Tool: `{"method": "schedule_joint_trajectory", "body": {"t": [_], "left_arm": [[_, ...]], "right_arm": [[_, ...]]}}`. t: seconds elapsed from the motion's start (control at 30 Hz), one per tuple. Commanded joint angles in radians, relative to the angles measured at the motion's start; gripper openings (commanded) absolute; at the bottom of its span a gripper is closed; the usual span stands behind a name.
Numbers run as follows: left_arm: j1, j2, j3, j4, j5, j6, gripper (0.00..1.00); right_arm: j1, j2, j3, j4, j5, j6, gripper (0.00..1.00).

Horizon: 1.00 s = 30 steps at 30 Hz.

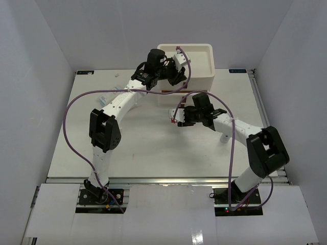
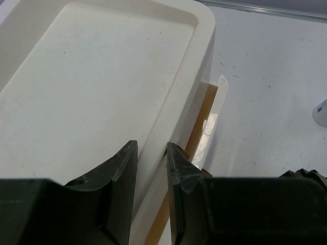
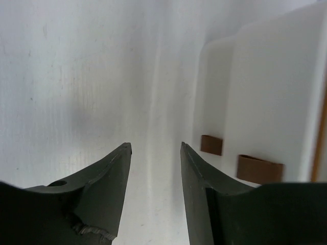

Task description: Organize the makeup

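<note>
The large white box (image 1: 202, 64) stands at the back centre. My left gripper (image 1: 176, 69) is at its front rim. In the left wrist view the left gripper (image 2: 152, 153) straddles the box's rim (image 2: 191, 66), one finger inside the top tray and one outside, closed on it. My right gripper (image 1: 176, 118) hovers over the table in front of the box; in the right wrist view it (image 3: 156, 148) is open and empty. Of the makeup, a clear packet (image 1: 102, 99) lies at the left and a white tube end (image 2: 321, 109) shows on the table. The sponges are out of view.
Brown handles (image 3: 211, 145) on the box's drawer fronts (image 3: 265, 102) show behind the right gripper. A drawer edge (image 2: 217, 99) juts out slightly below the rim. A small white item (image 1: 223, 137) lies under the right forearm. Grey walls enclose the table.
</note>
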<state>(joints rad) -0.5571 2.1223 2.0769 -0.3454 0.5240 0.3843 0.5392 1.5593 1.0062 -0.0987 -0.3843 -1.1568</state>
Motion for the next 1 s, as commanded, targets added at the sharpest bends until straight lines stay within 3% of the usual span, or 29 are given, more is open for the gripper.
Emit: {"method": "schedule_joint_trajectory", "body": {"t": [0.0,0.27,0.47,0.63,0.77,0.87,0.97], "left_arm": [[-0.003,0.051,-0.031,-0.178,0.025,-0.068,0.36],[-0.001,0.056,-0.038,-0.170,0.039,-0.077,0.36],[-0.001,0.059,-0.046,-0.164,0.050,-0.091,0.35],[-0.001,0.055,-0.049,-0.157,0.046,-0.107,0.35],[0.000,0.040,-0.048,-0.134,0.020,-0.149,0.37],[0.003,0.014,-0.056,-0.065,-0.037,-0.203,0.42],[0.005,-0.034,-0.070,0.032,-0.103,-0.285,0.55]], "right_arm": [[0.001,0.064,0.051,0.046,0.105,0.014,0.49],[0.002,0.142,0.048,0.455,0.374,0.125,0.50],[0.002,0.179,0.074,0.549,0.462,0.156,0.52],[0.002,0.164,0.065,0.507,0.427,0.179,0.55],[0.001,0.045,0.035,0.346,0.231,0.222,0.57],[-0.001,-0.093,0.008,0.212,0.093,0.273,0.59],[-0.018,-0.248,-0.018,0.106,0.006,0.333,0.65]]}}
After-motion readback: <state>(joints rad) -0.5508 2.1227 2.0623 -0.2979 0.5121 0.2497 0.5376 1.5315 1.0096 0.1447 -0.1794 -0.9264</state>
